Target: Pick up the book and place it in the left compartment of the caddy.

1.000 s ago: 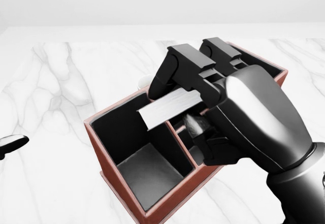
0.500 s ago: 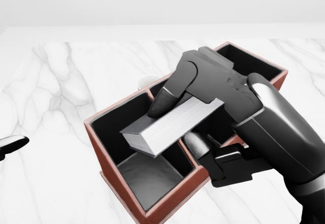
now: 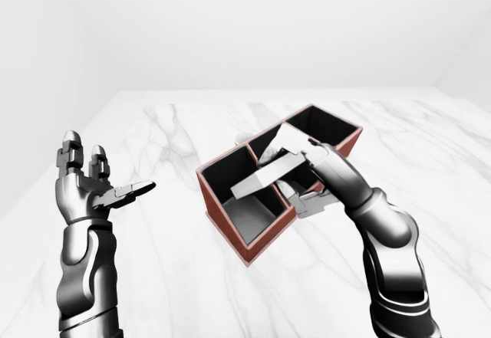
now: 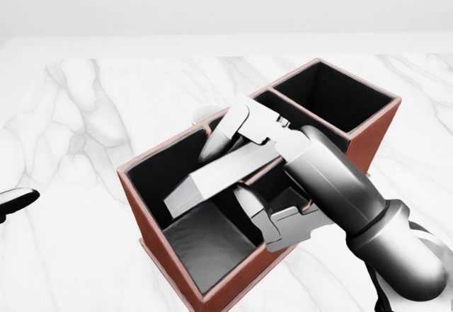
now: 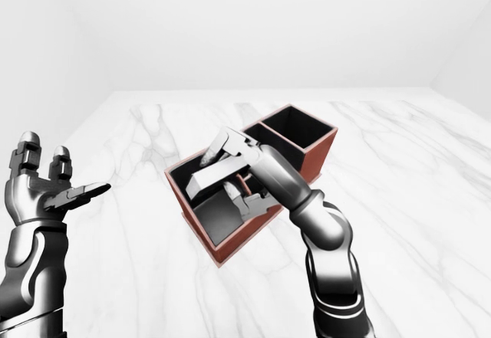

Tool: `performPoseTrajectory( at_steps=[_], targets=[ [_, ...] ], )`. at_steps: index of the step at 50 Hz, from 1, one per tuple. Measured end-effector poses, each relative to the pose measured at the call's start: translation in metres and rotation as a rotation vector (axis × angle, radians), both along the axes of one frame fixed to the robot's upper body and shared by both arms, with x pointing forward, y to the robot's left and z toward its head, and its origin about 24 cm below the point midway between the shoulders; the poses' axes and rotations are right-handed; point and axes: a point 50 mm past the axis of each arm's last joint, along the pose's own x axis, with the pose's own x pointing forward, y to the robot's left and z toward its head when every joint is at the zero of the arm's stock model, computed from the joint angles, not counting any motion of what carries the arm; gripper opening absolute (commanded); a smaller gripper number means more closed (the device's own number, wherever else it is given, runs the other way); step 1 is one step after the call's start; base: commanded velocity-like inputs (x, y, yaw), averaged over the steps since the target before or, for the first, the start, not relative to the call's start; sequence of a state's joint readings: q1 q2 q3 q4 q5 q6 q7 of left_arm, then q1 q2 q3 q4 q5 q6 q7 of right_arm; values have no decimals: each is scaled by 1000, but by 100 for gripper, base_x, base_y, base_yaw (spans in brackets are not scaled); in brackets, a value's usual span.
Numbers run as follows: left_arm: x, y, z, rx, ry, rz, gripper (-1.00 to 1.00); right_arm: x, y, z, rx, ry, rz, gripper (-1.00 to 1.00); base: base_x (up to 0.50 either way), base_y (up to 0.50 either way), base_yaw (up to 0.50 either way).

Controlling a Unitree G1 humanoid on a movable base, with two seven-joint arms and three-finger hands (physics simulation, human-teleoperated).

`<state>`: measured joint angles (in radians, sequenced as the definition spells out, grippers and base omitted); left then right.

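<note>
The grey book [image 4: 212,177] is held at a tilt over the red-brown caddy [image 4: 134,192]. Its lower left end dips into the big left compartment [image 4: 205,248], and its upper end rests near the inner divider. My right hand [image 4: 230,170] is shut on it, with fingers [image 4: 226,131] on the top face and the thumb [image 4: 251,213] underneath. The palm hides the book's right end. Far off to the left, my left hand [image 3: 100,188] is raised with its fingers spread open and holds nothing.
The caddy has smaller dark compartments [image 4: 333,100] towards the upper right of the head view. A small white round object [image 4: 204,112] peeks out behind the caddy's far wall. The white marble tabletop [image 4: 78,128] stretches all around, and its far edge meets a plain wall.
My right hand has turned and dropped lower. The book has swung from lying across the caddy's top to slanting down, its left end now inside the left compartment. The left hand stays put.
</note>
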<state>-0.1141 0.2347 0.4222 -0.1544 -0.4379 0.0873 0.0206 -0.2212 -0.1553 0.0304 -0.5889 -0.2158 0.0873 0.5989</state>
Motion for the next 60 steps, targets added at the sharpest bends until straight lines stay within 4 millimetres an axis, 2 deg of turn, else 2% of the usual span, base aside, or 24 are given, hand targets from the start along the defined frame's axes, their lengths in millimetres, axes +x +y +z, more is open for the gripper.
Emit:
performPoseTrajectory(
  at_steps=[12, 36, 60],
  targets=[
    [0, 0, 0, -1, 1, 0, 100, 7, 4, -15, -33, 67, -16, -100, 0, 0, 0],
    [1, 0, -1, -2, 6, -1, 100, 14, 3, -25, -68, 117, -41, -100, 0, 0, 0],
    [0, 1, 0, -4, 1, 2, 100, 28, 5, -54, -82, 250, -74, -100, 0, 0, 0]
  ],
)
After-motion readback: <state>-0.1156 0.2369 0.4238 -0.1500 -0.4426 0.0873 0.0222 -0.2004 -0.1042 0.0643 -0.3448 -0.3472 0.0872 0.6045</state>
